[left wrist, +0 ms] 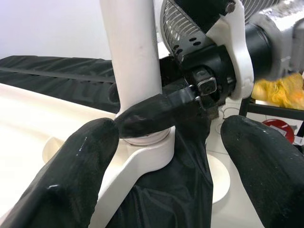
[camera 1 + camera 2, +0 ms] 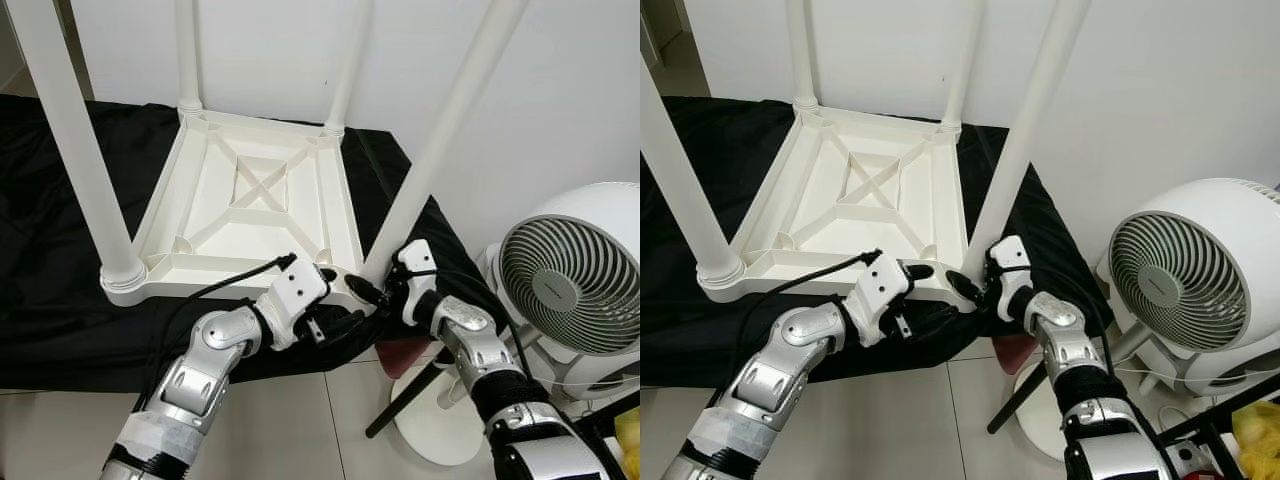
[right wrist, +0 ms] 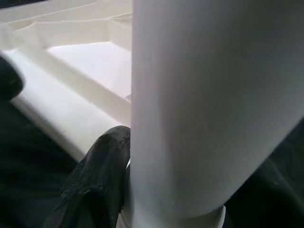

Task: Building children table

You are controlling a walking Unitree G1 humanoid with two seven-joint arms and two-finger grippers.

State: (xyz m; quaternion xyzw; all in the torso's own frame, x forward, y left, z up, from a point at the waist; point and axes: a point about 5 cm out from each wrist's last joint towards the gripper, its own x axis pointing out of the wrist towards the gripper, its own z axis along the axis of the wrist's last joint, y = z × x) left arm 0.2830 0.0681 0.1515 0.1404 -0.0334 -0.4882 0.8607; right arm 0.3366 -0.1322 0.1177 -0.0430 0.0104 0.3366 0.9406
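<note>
The right gripper [image 2: 385,290] is closing its jaws on the base of the near right leg [image 2: 440,150], which is rising steeply from the corner socket of the upturned table top [image 2: 250,200] on the black-covered desk [image 2: 60,300], while the left gripper [image 2: 335,318] is waiting just beside it, jaws wide.

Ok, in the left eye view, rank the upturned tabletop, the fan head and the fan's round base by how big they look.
1. Upturned tabletop, clearly largest.
2. Fan head.
3. Fan's round base, smallest, though the right arm covers part of it.
</note>
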